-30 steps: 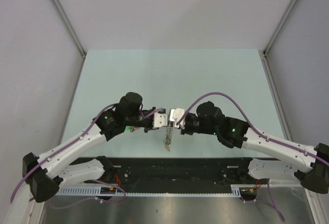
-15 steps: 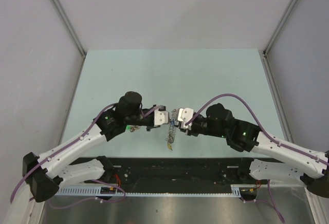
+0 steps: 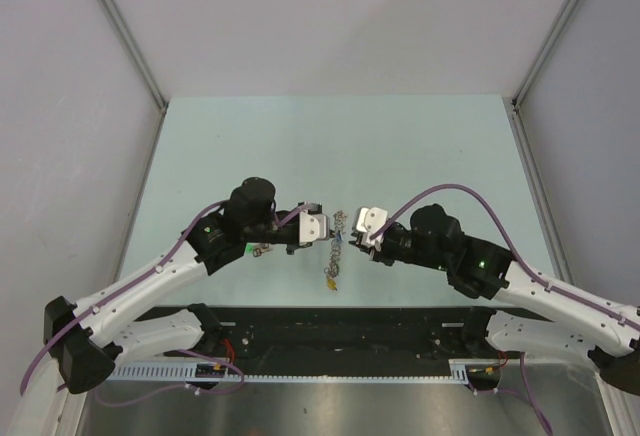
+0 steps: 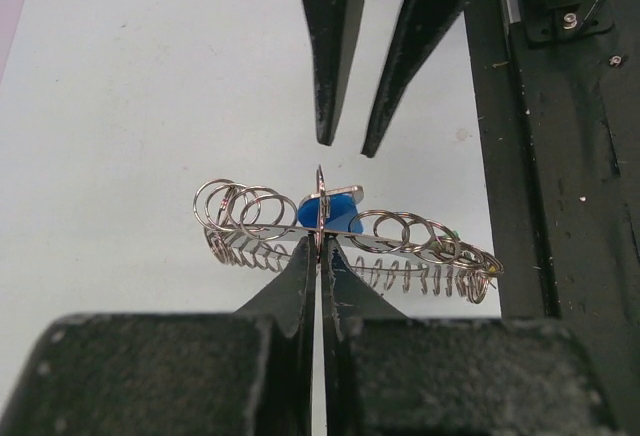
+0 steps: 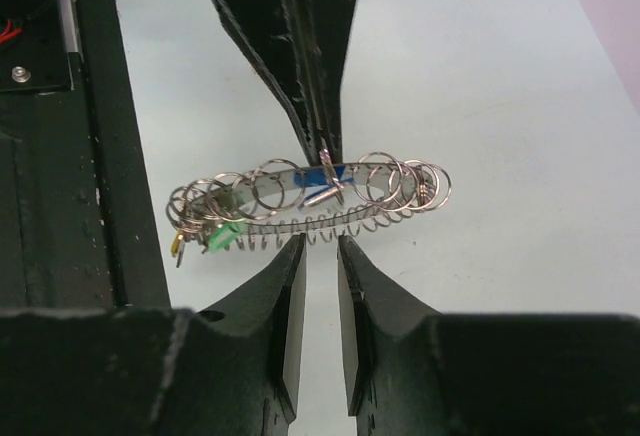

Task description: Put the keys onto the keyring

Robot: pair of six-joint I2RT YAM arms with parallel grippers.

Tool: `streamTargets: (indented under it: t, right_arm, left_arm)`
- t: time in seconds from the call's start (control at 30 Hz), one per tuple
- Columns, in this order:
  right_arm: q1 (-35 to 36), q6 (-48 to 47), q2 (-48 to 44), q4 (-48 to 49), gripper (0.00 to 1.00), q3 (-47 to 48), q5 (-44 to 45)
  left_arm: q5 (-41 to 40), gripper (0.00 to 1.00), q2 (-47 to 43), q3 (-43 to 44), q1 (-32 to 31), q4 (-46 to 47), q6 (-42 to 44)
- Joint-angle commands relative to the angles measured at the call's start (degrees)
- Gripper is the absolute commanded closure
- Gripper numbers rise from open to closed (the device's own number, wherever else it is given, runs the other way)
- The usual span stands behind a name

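The keyring [image 4: 400,246], a metal band fringed with many small wire loops, hangs in the air well above the pale table [image 3: 300,146], near its front edge and between the two arms. The left gripper [image 4: 320,248] is clamped tight on the middle of the band, holding it level. A blue tag [image 4: 335,214] sits on the ring beside that grip, and a green tag [image 5: 225,236] and a small yellow piece [image 5: 178,246] hang at one end, so some keys appear to be on already. The right gripper [image 5: 320,248] faces the ring from the other side, just beside it, its jaws a narrow gap apart with nothing between them. A small metal item [image 3: 262,251] lies on the table under the left arm. It is too small to identify, but it may be a key left to add. The task looks partly done.
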Motion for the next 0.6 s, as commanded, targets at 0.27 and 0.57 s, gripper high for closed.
streamTargets:
  t: [0.27,0.57]
  right_arm:
    - [-5.23,0.09,0.12,5.99,0.78,-0.31,-10.45]
    - [-5.58,-0.35,1.0,6.08,0.81,-0.31,-11.95]
  left_arm:
    - [4.18,1.0,-0.76,0.91,-0.26,2.12,0.56]
    - [4.45,1.0,-0.41,0.91,-0.34,2.12,0.65]
